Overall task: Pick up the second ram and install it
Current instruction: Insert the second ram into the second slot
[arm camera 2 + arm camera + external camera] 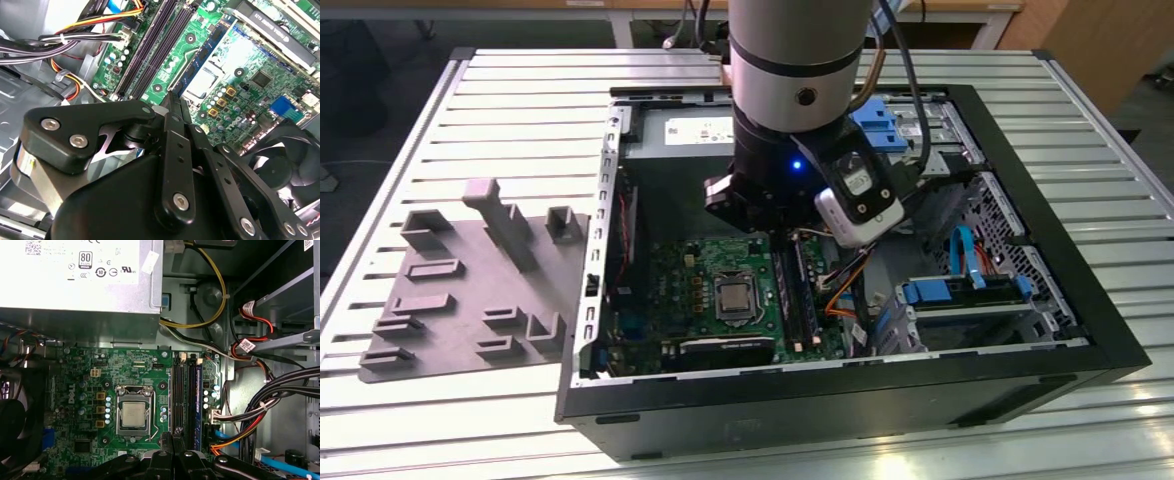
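Just beside the fingers (167, 450) sits the processor socket (133, 415) on the green motherboard (90, 385), with the grey power supply (75, 290) well beyond them. Bundled cables (260, 410) run on the fingers' other side and a black fan (282, 165) lies near. The grey tray (454, 290) rests well apart from them, outside the case (854, 405), on the slatted table (520, 90).

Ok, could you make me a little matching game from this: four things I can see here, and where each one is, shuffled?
Things
1. gripper
2. processor
3. grey plastic tray
4. blue memory stick

Places
A. on the slatted table, at the exterior view's left of the computer case
B. seated in one of the long memory slots
C. down inside the case, above one end of those slots
D. set flat into the green motherboard

Pairs: 1-C, 2-D, 3-A, 4-B
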You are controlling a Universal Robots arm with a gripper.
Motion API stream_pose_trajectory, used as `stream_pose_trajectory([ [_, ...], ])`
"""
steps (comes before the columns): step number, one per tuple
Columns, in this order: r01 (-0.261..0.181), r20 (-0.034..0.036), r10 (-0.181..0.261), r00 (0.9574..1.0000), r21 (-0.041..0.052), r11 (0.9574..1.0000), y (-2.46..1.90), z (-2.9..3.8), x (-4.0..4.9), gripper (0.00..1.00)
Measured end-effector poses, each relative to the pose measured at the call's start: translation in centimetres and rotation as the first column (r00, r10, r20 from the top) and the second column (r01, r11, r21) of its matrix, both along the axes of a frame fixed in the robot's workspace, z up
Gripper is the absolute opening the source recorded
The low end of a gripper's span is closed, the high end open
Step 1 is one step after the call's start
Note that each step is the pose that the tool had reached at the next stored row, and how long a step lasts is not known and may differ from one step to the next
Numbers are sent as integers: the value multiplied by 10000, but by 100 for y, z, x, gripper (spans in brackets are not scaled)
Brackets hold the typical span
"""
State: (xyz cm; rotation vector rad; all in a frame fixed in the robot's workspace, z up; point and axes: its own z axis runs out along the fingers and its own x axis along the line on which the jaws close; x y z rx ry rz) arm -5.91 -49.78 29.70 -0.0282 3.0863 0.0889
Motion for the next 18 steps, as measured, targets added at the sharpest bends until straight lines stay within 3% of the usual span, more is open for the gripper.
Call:
stream_pose_trajectory([
  [18, 205, 0, -205, 9998, 0, 9998, 0, -29, 2, 12],
])
